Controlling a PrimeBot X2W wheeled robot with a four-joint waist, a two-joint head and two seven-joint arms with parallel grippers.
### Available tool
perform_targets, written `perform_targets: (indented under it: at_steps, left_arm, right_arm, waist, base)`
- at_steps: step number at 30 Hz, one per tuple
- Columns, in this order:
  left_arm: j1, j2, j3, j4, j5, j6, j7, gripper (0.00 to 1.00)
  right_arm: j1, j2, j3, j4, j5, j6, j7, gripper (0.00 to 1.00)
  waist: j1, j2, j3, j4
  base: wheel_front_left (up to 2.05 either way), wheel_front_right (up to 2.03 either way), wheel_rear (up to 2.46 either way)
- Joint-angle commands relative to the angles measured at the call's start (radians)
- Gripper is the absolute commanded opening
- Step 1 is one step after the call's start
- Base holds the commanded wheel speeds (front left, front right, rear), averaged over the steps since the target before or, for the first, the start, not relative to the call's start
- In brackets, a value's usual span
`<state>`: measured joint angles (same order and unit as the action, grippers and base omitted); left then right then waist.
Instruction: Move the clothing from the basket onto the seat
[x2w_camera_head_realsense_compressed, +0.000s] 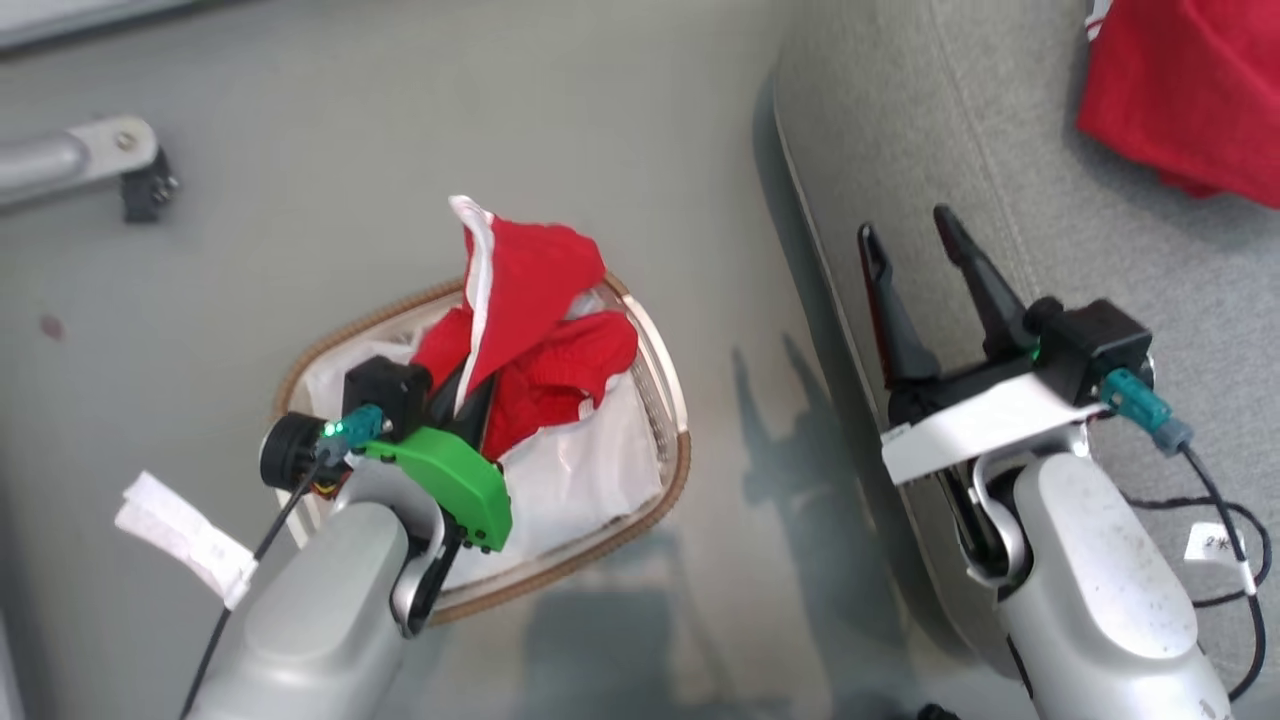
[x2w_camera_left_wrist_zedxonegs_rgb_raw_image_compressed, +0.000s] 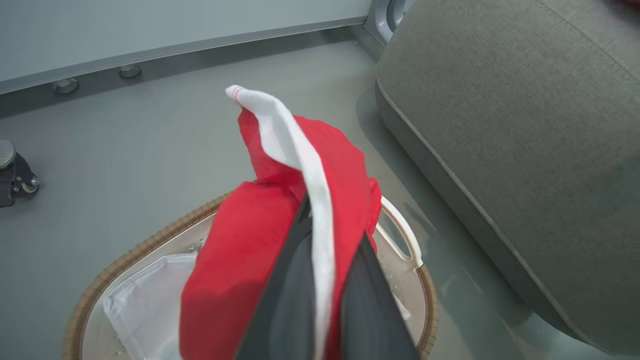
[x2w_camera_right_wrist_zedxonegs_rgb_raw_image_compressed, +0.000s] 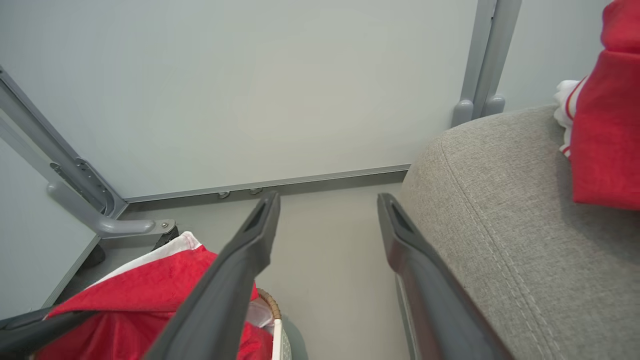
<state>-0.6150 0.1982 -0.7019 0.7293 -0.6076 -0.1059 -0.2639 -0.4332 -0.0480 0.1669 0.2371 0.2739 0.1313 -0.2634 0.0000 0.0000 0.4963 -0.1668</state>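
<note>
— Where's your left hand?
— My left hand (x2w_camera_left_wrist_zedxonegs_rgb_raw_image_compressed: 335, 217) is over the basket (x2w_camera_head_realsense_compressed: 683, 450), pinched tight on a red garment (x2w_camera_head_realsense_compressed: 540, 300). In the wrist view the white trim runs right between the two fingers, and red cloth drapes down both sides of them.
— Is the garment out of the basket?
— Partly. One end stands up above the brown rim, with the white edge at the top. The rest is bunched inside on the white liner (x2w_camera_head_realsense_compressed: 590, 470).
— Where does the basket sit?
— On the floor (x2w_camera_head_realsense_compressed: 400, 130), just beside the sofa (x2w_camera_head_realsense_compressed: 1000, 150). The two don't touch.
— And the right hand?
— My right hand (x2w_camera_head_realsense_compressed: 903, 225) is spread wide and holds nothing. It hangs over the sofa's edge on the basket side, with its fingers pointing roughly along the stitched seam.
— Anything on the sofa?
— A second red garment (x2w_camera_head_realsense_compressed: 1190, 90) lies on the cushion at the far right of the head view, well apart from the basket. In the right wrist view I see a bit of white cloth with red stripes at its edge.
</note>
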Motion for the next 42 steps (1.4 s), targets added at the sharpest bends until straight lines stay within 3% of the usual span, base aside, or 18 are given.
perform_targets:
  at_steps: [1,15,32,42]
  left_arm:
    - [0.037,-0.01,0.025,-0.024,0.023,0.002,-0.001,0.0]
    - [0.215,-0.095,0.215,-0.275,0.187,-0.016,0.0,0.0]
    - [0.273,-0.132,0.256,-0.414,0.233,-0.024,-0.001,0.0]
    - [0.23,-0.138,0.201,-0.458,0.224,-0.025,-0.001,0.0]
  right_arm:
    - [0.03,-0.005,-0.001,0.012,-0.004,-0.001,-0.002,1.0]
    - [0.168,-0.005,0.024,0.104,-0.027,-0.001,-0.002,1.0]
    - [0.29,-0.004,0.07,0.172,-0.04,-0.001,-0.002,1.0]
    - [0.145,-0.005,0.292,0.258,-0.167,-0.001,-0.002,1.0]
  waist:
    - [0.0,0.0,-0.139,0.063]
    - [0.0,0.0,-0.344,0.135]
    - [0.0,0.0,-0.46,0.18]
    - [0.0,0.0,-0.426,0.237]
  base:
    - [0.0,0.0,0.0]
    - [0.0,0.0,0.0]
    - [0.0,0.0,0.0]
    - [0.0,0.0,0.0]
